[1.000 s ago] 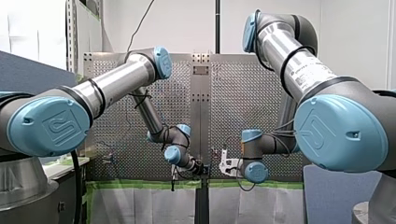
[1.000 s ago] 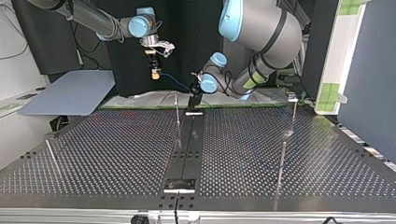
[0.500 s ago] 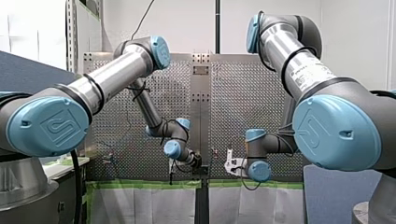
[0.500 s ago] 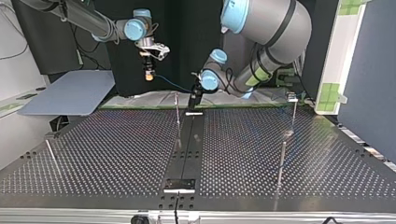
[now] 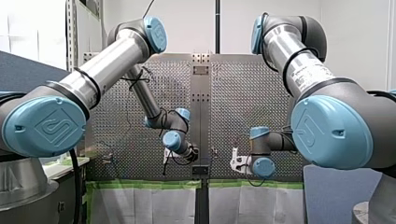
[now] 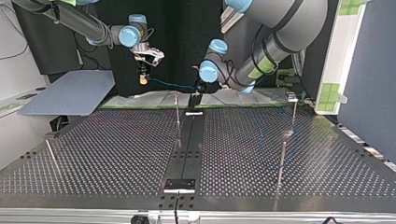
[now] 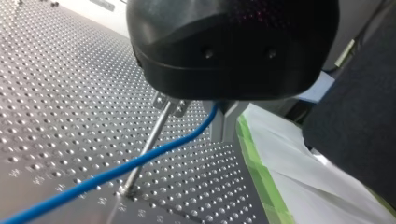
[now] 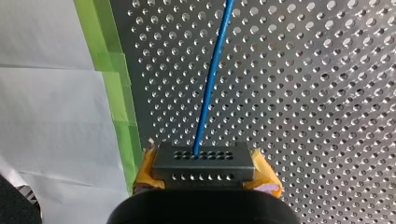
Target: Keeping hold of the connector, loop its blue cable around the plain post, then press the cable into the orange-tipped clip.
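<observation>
2 arms (image 5: 107,70), 1 blue cable (image 8: 212,79), 1 connector (image 8: 204,163), and seemingly 4 posts (image 6: 178,116).

The perforated counter (image 8: 303,93) is spreading out ahead of the right jaws, its holes running in even rows. Beside those jaws a band of green tape (image 8: 119,102) is edging the counter, and a white sheet (image 8: 51,116) is lying just beyond the tape. The same tape and sheet are showing to one side of the left jaws. A black strip (image 6: 187,144) is running down the counter's middle, leading away from both jaws. A blue-grey board (image 6: 70,91) is lying off the counter on the right jaws' side, lower than them. A white frame (image 6: 341,60) bearing green squares is standing on the left jaws' side.
</observation>
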You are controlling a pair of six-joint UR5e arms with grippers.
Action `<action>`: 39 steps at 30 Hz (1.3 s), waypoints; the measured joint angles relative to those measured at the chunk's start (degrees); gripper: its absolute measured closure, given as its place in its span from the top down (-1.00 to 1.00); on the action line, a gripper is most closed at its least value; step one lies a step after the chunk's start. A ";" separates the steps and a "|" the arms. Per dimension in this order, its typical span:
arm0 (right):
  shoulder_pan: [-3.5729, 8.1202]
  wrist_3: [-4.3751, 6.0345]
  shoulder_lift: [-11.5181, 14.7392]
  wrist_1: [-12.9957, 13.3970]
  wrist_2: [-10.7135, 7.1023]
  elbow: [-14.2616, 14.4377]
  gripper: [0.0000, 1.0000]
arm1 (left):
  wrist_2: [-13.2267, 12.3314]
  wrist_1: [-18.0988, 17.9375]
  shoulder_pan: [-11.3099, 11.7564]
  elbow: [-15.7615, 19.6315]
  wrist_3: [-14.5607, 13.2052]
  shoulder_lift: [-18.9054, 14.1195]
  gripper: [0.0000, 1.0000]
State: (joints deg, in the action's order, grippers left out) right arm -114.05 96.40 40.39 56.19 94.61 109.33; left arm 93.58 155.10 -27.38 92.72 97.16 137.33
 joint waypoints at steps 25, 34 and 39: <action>1.73 0.50 0.00 -2.48 -2.42 -1.79 -1.00 | 14.13 -3.60 -9.86 1.51 -4.76 -1.76 -1.00; 2.68 0.59 0.00 -4.37 -2.60 -4.16 -1.00 | 19.46 -3.36 -8.82 1.09 -4.88 -0.76 -1.00; 3.41 0.58 0.00 -4.76 -2.81 -5.14 -1.00 | 21.55 -3.11 -8.39 -0.81 -4.58 1.48 -1.00</action>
State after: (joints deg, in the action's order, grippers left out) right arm -110.64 96.98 40.39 51.43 91.80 104.18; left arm 115.12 151.99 -35.76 91.91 92.57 138.81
